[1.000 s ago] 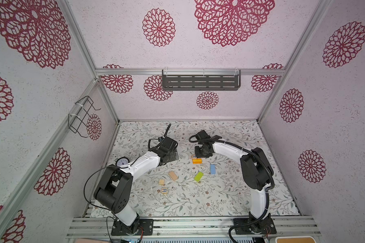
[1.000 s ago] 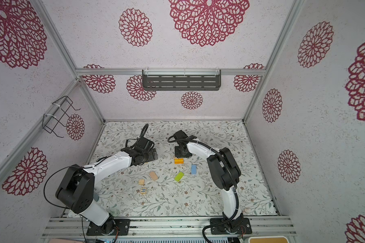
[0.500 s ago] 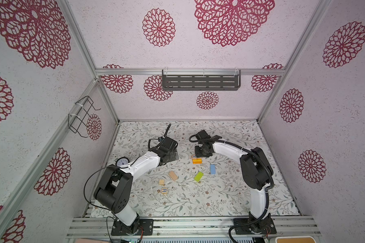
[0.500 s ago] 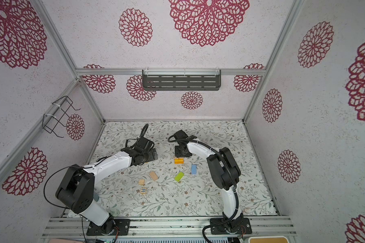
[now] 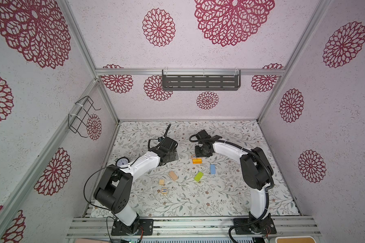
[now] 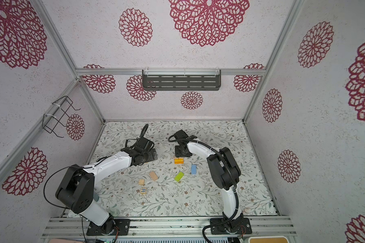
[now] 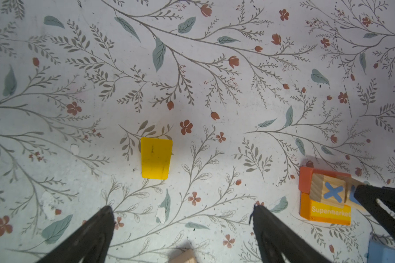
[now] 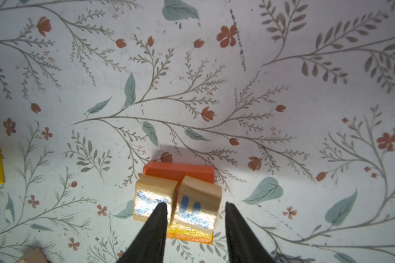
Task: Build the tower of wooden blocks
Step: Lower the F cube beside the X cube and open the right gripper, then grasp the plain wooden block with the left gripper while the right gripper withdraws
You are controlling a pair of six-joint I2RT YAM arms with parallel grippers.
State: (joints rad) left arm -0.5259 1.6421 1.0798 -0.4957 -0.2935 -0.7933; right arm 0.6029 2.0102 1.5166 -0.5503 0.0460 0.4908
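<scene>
The tower is an orange block (image 8: 180,170) (image 5: 196,161) lying flat with two blue-lettered wood cubes side by side on top (image 8: 154,195) (image 8: 201,200). My right gripper (image 8: 195,204) (image 5: 202,151) stands open astride the right-hand cube, and a sliver of gap shows beside one finger. A yellow block (image 7: 156,158) lies on the mat ahead of my left gripper (image 7: 182,207), which is wide open and empty. Loose in both top views are a light blue block (image 5: 212,169), a lime green one (image 5: 198,176), a tan one (image 5: 173,175) and two small natural cubes (image 5: 161,182) (image 5: 164,190).
A small round clock (image 5: 122,162) stands beside the left arm near the left wall. A wire rack (image 5: 82,115) hangs on the left wall and a dark shelf (image 5: 200,82) on the back wall. The floral mat (image 5: 230,199) stretches toward the front.
Neither arm nor any block has visibly shifted in the top views. The right gripper's jaws have been widening around the lettered cube.
</scene>
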